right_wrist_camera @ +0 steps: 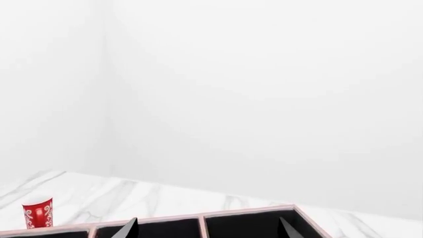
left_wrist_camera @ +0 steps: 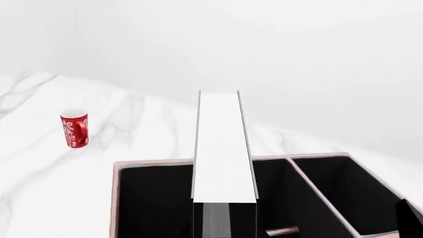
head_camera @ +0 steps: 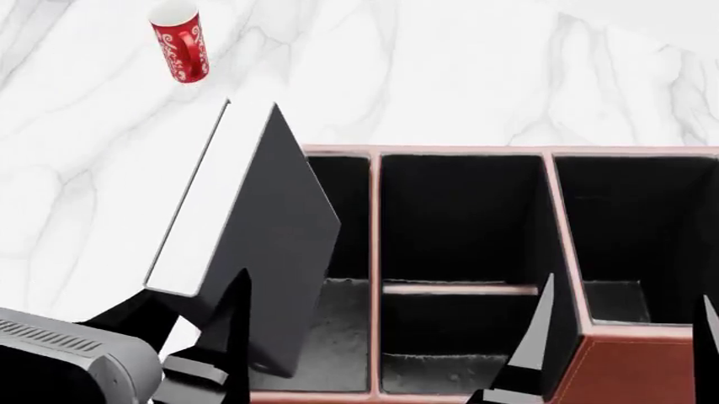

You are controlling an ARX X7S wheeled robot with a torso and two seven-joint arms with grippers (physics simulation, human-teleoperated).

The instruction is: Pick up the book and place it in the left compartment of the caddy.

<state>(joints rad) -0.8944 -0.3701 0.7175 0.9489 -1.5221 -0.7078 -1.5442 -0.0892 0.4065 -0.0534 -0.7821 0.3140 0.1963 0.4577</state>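
In the head view, nearest the camera, the left gripper (head_camera: pixel 202 337) is clamping the book (head_camera: pixel 252 252) at its lower end, one dark finger (head_camera: pixel 236 324) lying against the black cover; the book is standing tilted, its white page edges facing left and its top corner leaning away toward the far side of the table. Its lower part is sitting over the left compartment (head_camera: pixel 337 328) of the caddy (head_camera: pixel 629 366), at the compartment's left rim, though whether it is touching the floor or the rim cannot be told. The right gripper (head_camera: pixel 624 337) is hovering over the caddy's right portion with its two dark fingers spread wide apart, holding nothing; one finger is showing by the divider between the middle and right sections, the other at the view's right edge.

The left compartment is lying open beside the book, its black floor bare between the book and the pink divider; the middle section (head_camera: pixel 460 219) is being split by a pale crossbar (head_camera: pixel 460 289); the right section (head_camera: pixel 635 227) is ending at the slanted reddish-brown side. In the left wrist view the book (left_wrist_camera: pixel 223 148) is rising straight up across the caddy's far rim (left_wrist_camera: pixel 152 162).

Beyond the far pink rim the white marble table (head_camera: pixel 472 76) is running open and wide; the red patterned mug (head_camera: pixel 180 42) is standing well apart from the caddy, past the book's top corner. In the right wrist view the fingertips (right_wrist_camera: pixel 129 229) are showing just above the caddy's rim (right_wrist_camera: pixel 244 212), with the mug (right_wrist_camera: pixel 37 212) far off.
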